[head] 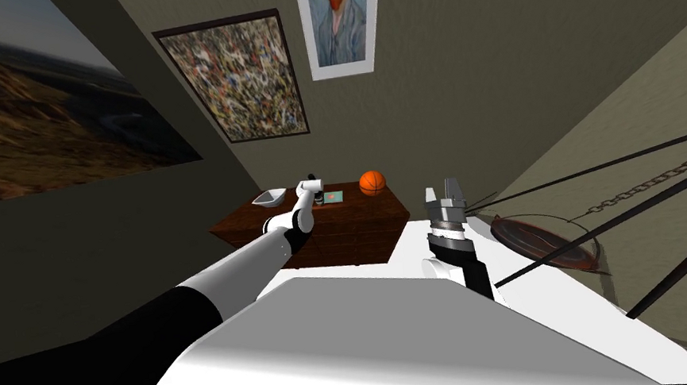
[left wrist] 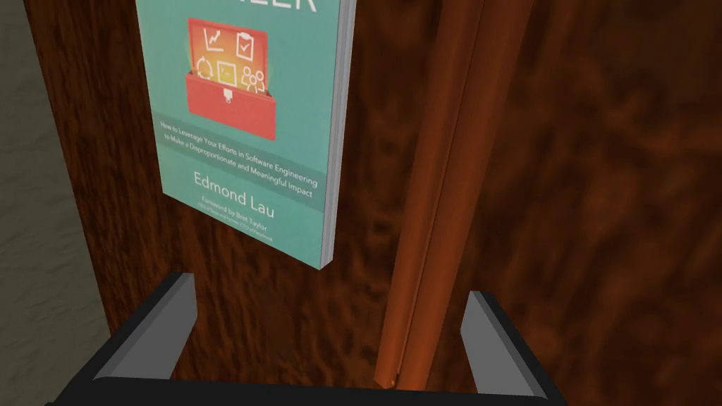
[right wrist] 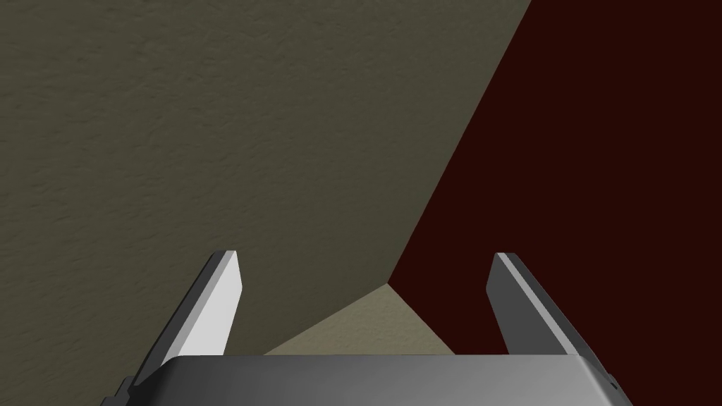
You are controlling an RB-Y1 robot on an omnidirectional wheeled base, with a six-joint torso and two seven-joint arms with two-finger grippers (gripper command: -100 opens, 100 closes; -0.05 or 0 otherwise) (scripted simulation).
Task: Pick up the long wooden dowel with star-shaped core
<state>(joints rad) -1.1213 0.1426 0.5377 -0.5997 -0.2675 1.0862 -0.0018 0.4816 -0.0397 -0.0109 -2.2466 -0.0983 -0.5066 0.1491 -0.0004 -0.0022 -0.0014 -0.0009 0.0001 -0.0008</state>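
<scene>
Your left gripper [left wrist: 330, 287], arm stretched forward, hangs wide open over the dark wooden bench [left wrist: 606, 211]. The reddish dowel [left wrist: 451, 176] lies between its fingers [left wrist: 162, 331], beside a teal book [left wrist: 247, 127]. Your right gripper [right wrist: 366, 257] is upright, well back, also spread.

book [left wrist: 247, 134] title cut off by the edge, dowel [left wrist: 444, 176] far end running out of frame (core shape unreadable), portrait painting [head: 340, 19] cropped above the forehead
</scene>
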